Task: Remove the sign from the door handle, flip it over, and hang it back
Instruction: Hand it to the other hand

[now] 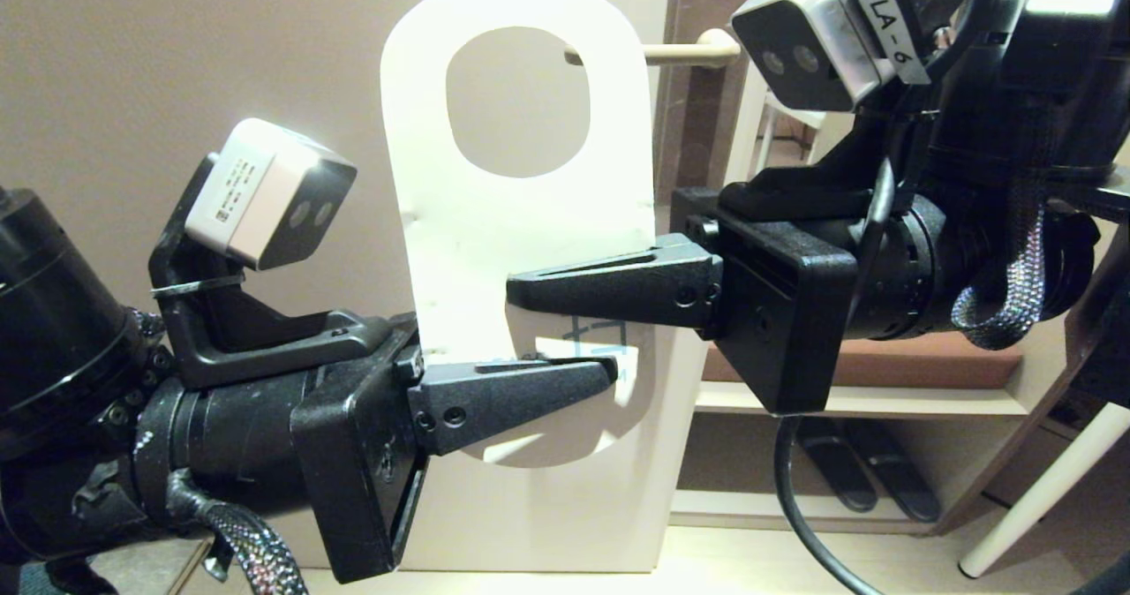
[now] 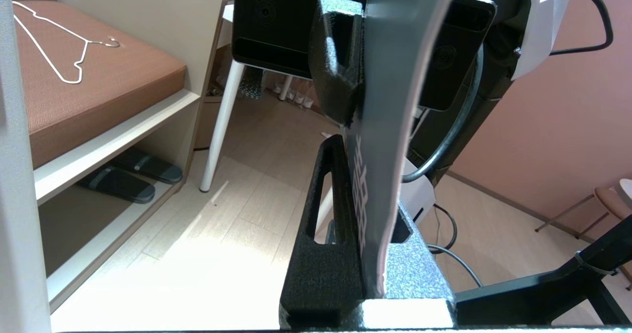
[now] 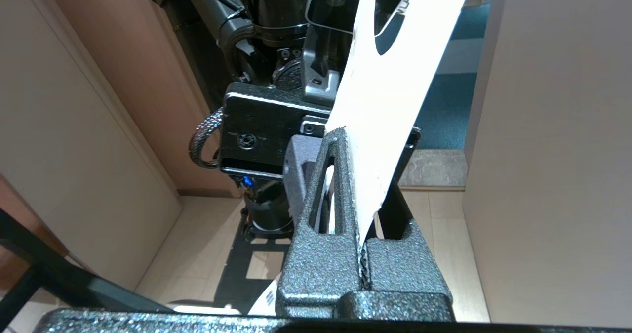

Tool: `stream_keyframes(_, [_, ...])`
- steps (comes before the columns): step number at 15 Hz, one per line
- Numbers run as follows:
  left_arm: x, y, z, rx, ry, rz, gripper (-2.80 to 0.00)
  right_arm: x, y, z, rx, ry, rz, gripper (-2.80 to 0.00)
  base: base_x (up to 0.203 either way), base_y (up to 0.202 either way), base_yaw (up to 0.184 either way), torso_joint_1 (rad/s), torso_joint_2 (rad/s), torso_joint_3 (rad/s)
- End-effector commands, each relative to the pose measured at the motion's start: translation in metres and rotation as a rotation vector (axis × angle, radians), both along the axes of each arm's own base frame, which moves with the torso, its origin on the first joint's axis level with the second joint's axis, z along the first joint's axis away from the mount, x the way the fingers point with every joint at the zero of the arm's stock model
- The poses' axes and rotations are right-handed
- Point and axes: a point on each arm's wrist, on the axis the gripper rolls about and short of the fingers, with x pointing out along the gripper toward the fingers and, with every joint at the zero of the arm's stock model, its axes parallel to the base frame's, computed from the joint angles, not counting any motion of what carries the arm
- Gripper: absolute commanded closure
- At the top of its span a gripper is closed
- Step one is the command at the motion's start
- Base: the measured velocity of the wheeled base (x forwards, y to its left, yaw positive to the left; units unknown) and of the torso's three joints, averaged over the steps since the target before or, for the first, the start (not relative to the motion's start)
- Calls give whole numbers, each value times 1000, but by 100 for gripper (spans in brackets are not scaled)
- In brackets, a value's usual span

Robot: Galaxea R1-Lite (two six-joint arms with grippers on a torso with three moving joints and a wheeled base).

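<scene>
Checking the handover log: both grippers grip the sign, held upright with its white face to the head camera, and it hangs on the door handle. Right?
Not quite. In the head view the sign is off the door handle, which lies behind it. Left gripper and right gripper do grip it.

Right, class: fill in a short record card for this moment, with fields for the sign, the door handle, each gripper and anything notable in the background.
sign: off the handle, upright, white face toward the head camera, oval hole at top
door handle: behind the sign, bare
left gripper: fingers shut on the sign's lower part
right gripper: fingers shut on the sign's middle, above the left
background: wire hanger on brown cushion; slippers on the shelf below
</scene>
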Motion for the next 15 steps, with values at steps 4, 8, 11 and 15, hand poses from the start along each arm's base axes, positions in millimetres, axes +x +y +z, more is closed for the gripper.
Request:
stream_keyframes(4, [-2,2,0,-5,-2,-5,0,4,5,-8,-16,11,3,0,0,0,0,0,0,0])
stream_keyframes(8, [-10,7,-5,3,6,-15,0,8,7,-20,-39,-26,0,0,0,0,0,0,0,0])
stream_keyframes(11, [-16,13,-6,1,8,-16,0,7,6,-26,-52,-25,0,0,0,0,0,0,0,0])
stream_keyframes(15, [-17,16,-4,-12,32,-11,0,8,6,-23,-43,-31,-4,0,0,0,0,0,0,0])
